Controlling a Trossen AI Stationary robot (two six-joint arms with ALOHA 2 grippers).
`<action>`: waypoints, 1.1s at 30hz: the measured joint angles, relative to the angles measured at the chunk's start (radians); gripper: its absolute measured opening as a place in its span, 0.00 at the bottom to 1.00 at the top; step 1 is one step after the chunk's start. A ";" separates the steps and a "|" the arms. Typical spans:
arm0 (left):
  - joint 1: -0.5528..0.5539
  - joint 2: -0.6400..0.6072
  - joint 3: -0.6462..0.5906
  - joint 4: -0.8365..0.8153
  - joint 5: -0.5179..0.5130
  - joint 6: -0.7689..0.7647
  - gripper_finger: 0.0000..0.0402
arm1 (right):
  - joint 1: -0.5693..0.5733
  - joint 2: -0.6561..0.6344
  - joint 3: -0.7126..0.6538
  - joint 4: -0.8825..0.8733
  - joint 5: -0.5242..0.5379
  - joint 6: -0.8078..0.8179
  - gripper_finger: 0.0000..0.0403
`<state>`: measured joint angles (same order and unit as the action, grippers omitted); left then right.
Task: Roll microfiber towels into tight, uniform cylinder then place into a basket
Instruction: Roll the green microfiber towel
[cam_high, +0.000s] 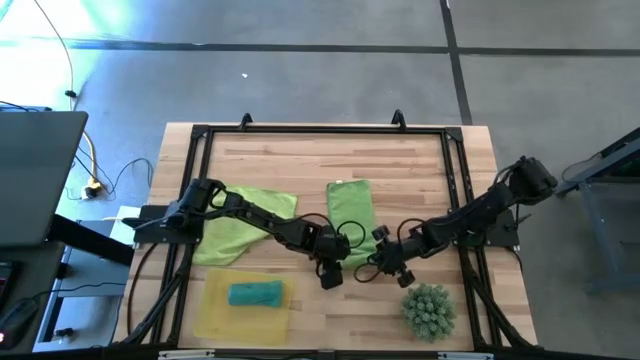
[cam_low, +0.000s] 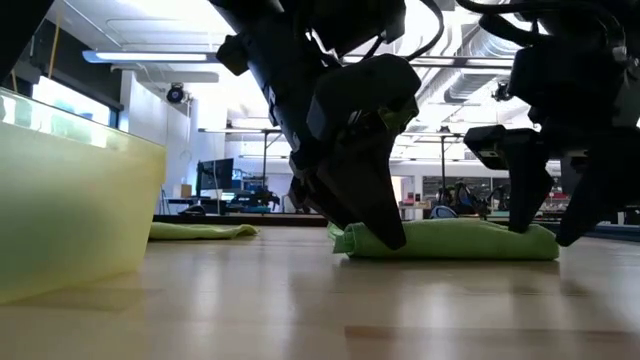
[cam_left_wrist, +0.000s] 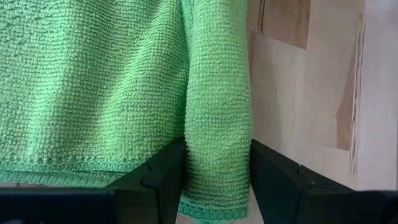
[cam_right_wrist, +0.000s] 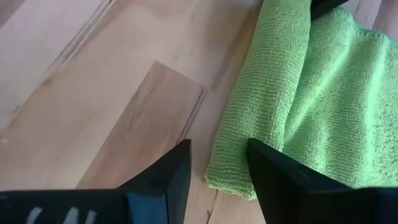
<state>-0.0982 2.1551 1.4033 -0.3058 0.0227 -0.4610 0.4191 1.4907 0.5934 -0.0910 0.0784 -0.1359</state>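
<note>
Your left gripper (cam_left_wrist: 217, 180) is part open astride the rolled near edge of the green towel (cam_high: 350, 215), at table centre. Your right gripper (cam_right_wrist: 219, 171), at its 3 o'clock, stands with fingers apart straddling the towel's corner, gripping nothing. The basket (cam_high: 212, 318) sits at 7 o'clock from the towel and holds a rolled teal towel (cam_high: 255, 293).

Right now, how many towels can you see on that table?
3. A rolled teal towel lies in the yellow basket. A green towel lies spread under the left arm. A folded green towel lies mid-table, its near edge at both grippers. None seem hidden.
</note>
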 joint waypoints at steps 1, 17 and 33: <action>0.001 0.000 0.000 0.000 -0.001 0.000 0.40 | 0.000 -0.003 0.000 0.000 0.000 0.005 0.37; 0.006 -0.013 -0.004 0.044 -0.002 -0.086 0.40 | -0.006 0.024 0.000 -0.047 0.113 0.136 0.37; -0.047 -0.147 -0.004 0.000 -0.005 -0.017 0.40 | -0.033 0.077 0.005 -0.063 0.119 0.233 0.18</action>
<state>-0.1450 2.0086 1.3997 -0.3053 0.0179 -0.4778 0.3862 1.5681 0.5980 -0.1535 0.1971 0.0972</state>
